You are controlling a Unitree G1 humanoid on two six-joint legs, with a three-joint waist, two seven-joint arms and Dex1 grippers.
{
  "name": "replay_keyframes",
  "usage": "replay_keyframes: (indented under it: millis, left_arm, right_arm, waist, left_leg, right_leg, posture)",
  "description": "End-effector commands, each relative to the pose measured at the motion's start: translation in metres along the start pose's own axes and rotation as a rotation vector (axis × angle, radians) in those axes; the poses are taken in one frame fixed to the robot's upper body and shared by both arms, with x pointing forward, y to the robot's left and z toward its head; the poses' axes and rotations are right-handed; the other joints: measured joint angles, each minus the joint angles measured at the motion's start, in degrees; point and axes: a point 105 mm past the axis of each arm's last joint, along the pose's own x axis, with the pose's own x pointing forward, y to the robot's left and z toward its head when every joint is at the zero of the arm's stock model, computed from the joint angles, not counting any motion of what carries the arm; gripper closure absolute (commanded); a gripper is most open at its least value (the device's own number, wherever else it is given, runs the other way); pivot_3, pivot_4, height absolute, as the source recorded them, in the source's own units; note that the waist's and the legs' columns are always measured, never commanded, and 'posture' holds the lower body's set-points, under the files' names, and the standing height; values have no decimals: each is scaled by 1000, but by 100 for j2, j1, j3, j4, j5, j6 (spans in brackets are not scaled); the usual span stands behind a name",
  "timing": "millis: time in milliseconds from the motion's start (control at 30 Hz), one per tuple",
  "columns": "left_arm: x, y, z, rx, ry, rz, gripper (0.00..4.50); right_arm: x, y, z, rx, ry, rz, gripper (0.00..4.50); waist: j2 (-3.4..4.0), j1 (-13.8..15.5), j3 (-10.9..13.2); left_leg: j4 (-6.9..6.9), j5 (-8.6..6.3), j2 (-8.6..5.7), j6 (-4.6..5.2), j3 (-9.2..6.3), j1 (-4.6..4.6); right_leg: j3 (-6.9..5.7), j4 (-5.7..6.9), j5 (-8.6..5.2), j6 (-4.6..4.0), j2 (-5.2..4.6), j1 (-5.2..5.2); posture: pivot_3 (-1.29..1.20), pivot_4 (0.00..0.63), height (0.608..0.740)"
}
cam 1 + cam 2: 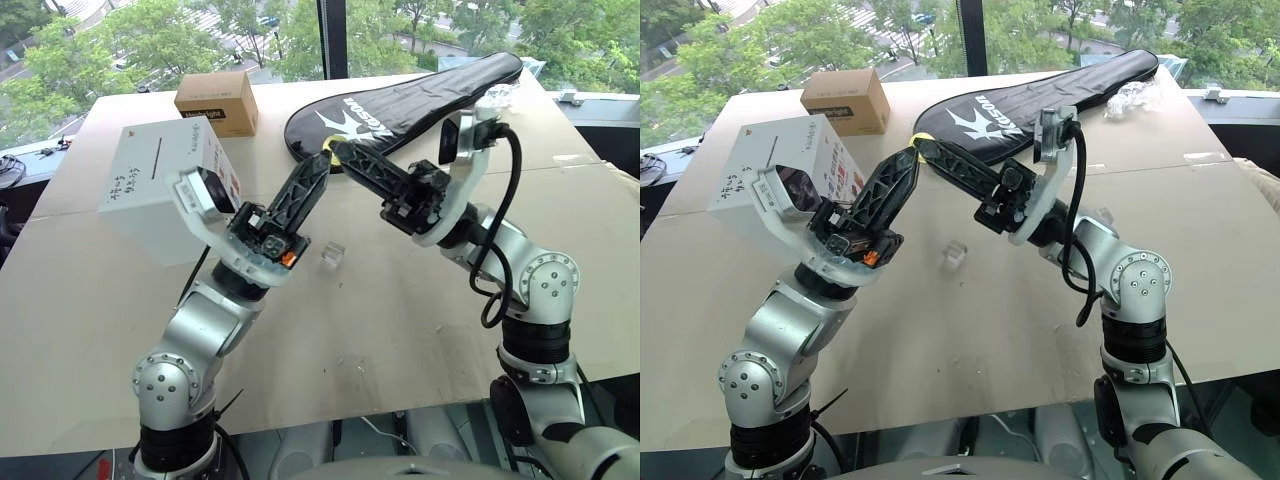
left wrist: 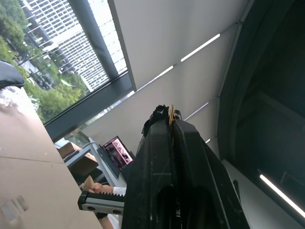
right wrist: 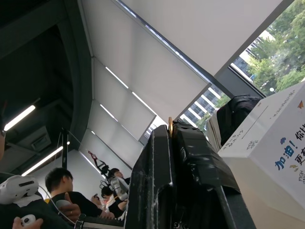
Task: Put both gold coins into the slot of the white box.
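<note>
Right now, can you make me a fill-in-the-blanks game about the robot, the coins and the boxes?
1. The left gripper and right gripper meet at their tips, each shut on a gold ____.
2. The white box has a dark ____ cut in its handwritten face.
3. Behind the white box sits a smaller ____ cardboard box.

Missing words: coin; slot; brown
</note>
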Motion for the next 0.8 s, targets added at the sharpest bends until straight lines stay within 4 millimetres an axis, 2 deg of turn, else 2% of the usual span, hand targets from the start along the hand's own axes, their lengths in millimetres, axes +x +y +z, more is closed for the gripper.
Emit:
replay_keyframes:
  millis: [33, 133, 167, 200, 267, 433, 533, 633, 700, 800]
  left_arm:
    - [3, -16, -4, 8, 20, -69, 4455]
    - [3, -15, -4, 9, 22, -68, 4455]
    - [2, -15, -4, 10, 23, -65, 4500]
    - [2, -14, -3, 11, 21, -59, 4500]
    - [1, -8, -1, 28, 15, -21, 4500]
    - [-3, 2, 15, 134, -36, 67, 4500]
    - [-2, 12, 40, 397, -39, 208, 4500]
    - [1, 23, 72, 679, -40, 383, 4500]
    - [2, 19, 107, 793, -144, 453, 4500]
    - [2, 16, 130, 1029, -142, 547, 4500]
  right_arm:
    - [4, 16, -7, -24, 36, 69, 4500]
    - [4, 16, -9, -37, 49, 68, 4500]
    - [4, 16, -10, -41, 51, 70, 3873]
    - [4, 16, -10, -44, 52, 74, 3839]
    - [4, 13, -6, -62, 28, 52, 3031]
    - [-6, -3, 13, -121, -36, -46, 597]
    - [-22, -22, 27, -300, -26, -168, 597]
    - [-29, -30, 38, -523, 8, -213, 597]
    - [-29, -32, 40, -735, 100, -198, 597]
    - [-27, -34, 35, -912, 235, -140, 597]
  waist:
    - [0, 3, 0]
    - [0, 2, 0]
    - [0, 3, 0]
    - [0, 1, 0]
    - [0, 1, 0]
    - [0, 15, 1]
    - [-1, 43, 2]
    - [-1, 50, 3]
    - [0, 37, 5]
    - [-4, -8, 7]
  left_leg:
    - [0, 0, 0, 0, 0, 0]
    - [0, 0, 0, 0, 1, 0]
    - [-1, 0, 0, 0, 0, 0]
    - [-1, 0, 0, 0, 0, 0]
    - [-3, 0, 0, 0, 0, 0]
    - [-3, 0, 0, 0, -1, 0]
    - [-3, 0, -1, 0, -2, 0]
    - [-7, 0, -3, 0, -3, -1]
    - [-16, 0, -2, 0, 4, 0]
    - [-26, 0, 0, 0, 11, 0]
  right_leg:
    - [0, 0, 0, 0, 0, 0]
    - [1, -2, 0, 0, 0, 0]
    - [1, -2, 0, 0, 0, 0]
    - [0, -3, 0, 0, 0, 0]
    - [0, -3, 0, 0, 0, 0]
    - [-1, -5, 0, 0, 0, 0]
    - [-2, -9, 0, 0, 0, 2]
    - [-11, -11, 0, 1, 6, 1]
    - [-14, -15, 0, 1, 7, 0]
    - [-13, -25, 0, 2, 7, -5]
  posture:
    - [0, 150, 740]
    - [0, 150, 740]
    - [0, 150, 740]
    - [0, 150, 740]
    - [0, 150, 740]
    - [0, 150, 740]
    - [0, 150, 740]
    - [0, 150, 740]
    - [0, 150, 740]
    - [0, 150, 740]
